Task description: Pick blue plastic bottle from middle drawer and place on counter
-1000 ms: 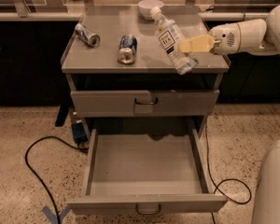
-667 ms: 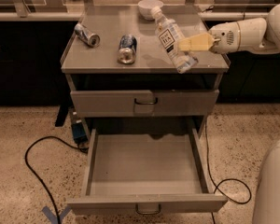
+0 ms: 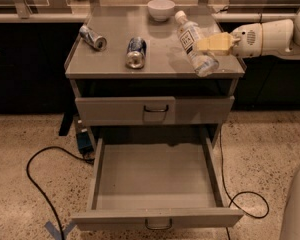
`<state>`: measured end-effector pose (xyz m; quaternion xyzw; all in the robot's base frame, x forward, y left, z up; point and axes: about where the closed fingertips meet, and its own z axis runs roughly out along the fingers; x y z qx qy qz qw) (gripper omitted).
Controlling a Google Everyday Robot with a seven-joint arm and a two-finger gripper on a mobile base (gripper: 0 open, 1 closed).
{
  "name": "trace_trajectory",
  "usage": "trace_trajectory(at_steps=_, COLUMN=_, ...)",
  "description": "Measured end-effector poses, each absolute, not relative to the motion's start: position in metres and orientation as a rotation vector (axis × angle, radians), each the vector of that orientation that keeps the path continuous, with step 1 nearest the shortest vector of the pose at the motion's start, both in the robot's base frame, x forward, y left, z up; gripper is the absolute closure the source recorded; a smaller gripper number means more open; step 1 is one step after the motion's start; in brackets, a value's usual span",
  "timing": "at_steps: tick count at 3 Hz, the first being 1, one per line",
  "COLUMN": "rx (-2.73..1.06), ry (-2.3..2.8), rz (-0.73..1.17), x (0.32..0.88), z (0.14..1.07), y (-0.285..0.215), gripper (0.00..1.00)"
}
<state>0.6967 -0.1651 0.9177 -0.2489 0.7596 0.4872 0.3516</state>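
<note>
The gripper (image 3: 204,45), blunt tan fingers on a smooth white arm reaching in level from the counter's right side, is clamped around the blue plastic bottle (image 3: 190,36). The bottle is clear, white-capped and ribbed at the base, and tilts over the right part of the flat grey metal counter (image 3: 155,64). Whether its base touches the counter cannot be made out. Below the counter, the shallow middle drawer (image 3: 155,218) is pulled out, with its loop handle partly cut off.

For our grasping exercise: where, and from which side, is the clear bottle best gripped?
Grip the bottle at its labelled middle, from the right: its cap points toward the bowl, so its flank faces that side. The pincer, at the right edge of the counter, is shut on it.
</note>
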Motion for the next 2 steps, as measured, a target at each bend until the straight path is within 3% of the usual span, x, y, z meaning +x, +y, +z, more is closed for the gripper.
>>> trace_trajectory(at_steps=2, rx=-0.592, ry=1.992, rz=1.226, x=0.7090, z=0.9186, y=-0.1725, gripper=1.00)
